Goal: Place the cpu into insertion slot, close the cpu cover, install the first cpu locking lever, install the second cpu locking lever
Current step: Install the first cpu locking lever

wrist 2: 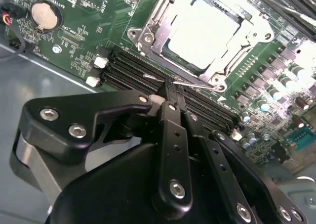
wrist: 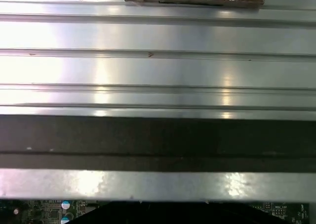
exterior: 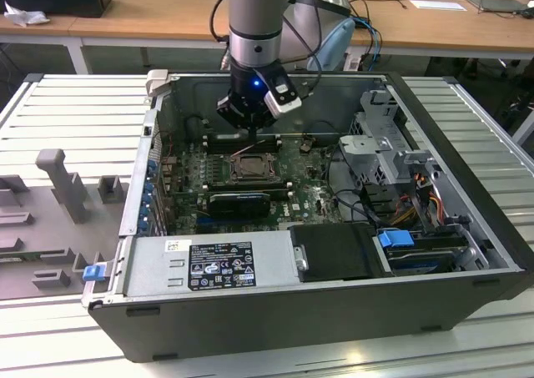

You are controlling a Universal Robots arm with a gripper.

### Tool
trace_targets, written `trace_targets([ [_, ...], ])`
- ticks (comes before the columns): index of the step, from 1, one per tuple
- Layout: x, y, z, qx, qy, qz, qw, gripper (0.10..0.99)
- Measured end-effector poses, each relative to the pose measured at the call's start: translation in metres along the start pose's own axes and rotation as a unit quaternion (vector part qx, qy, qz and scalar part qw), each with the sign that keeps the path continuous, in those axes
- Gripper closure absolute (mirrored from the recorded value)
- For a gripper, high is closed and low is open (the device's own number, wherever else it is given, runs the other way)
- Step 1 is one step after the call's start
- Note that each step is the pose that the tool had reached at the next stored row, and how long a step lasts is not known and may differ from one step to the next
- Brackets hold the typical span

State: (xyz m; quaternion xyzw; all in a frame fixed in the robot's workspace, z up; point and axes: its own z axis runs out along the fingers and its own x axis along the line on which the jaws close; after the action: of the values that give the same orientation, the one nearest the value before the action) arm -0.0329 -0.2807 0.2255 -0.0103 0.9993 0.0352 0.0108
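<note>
The tool [wrist 2: 170, 93], its fingers pinched shut, hovers just past the far edge of the insertion slot [exterior: 248, 166], where the cpu [wrist 2: 205, 31] already sits flat under the cpu cover [wrist 2: 160, 48], likely to reach a thin locking lever [wrist 2: 183, 82].

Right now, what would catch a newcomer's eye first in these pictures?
The black gripper, fingers together, hovers low over the green motherboard in the open grey computer case. Just in front of it sits the pale silvery square cpu in its dark-framed insertion slot, a thin metal lever at the fingertips.
</note>
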Motion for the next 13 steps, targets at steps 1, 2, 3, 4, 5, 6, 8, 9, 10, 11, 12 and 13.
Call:
trace_targets([
  [1,-0.0014,0.0000,0.0012,0.0000,0.0001,-0.001,1.0000,0.980],
  [2,-0.0030,-0.0001,0.0022,0.0000,0.0001,-0.001,1.0000,0.980],
  [3,-0.0048,-0.0002,0.0034,0.0000,0.0001,-0.001,1.0000,0.980],
  [4,-0.0063,-0.0004,0.0056,0.0000,0.0001,-0.001,1.0000,0.980],
  [5,-0.0069,-0.0004,0.0067,0.0000,0.0001,-0.001,1.0000,0.980],
  [6,-0.0076,-0.0005,0.0078,0.0000,0.0001,-0.001,1.0000,0.980],
  [8,-0.0097,-0.0007,0.0103,0.0000,0.0001,-0.001,1.0000,0.980],
  [9,-0.0107,-0.0008,0.0113,0.0000,0.0001,-0.001,1.0000,0.980],
  [10,-0.0111,-0.0009,0.0121,0.0000,0.0001,-0.001,1.0000,0.980],
  [11,-0.0113,-0.0009,0.0134,0.0000,0.0001,-0.001,1.0000,0.980],
  [12,-0.0113,-0.0010,0.0141,0.0000,0.0001,-0.001,1.0000,0.980],
  [13,-0.0115,-0.0011,0.0148,0.0002,0.0001,-0.001,1.0000,0.980],
])
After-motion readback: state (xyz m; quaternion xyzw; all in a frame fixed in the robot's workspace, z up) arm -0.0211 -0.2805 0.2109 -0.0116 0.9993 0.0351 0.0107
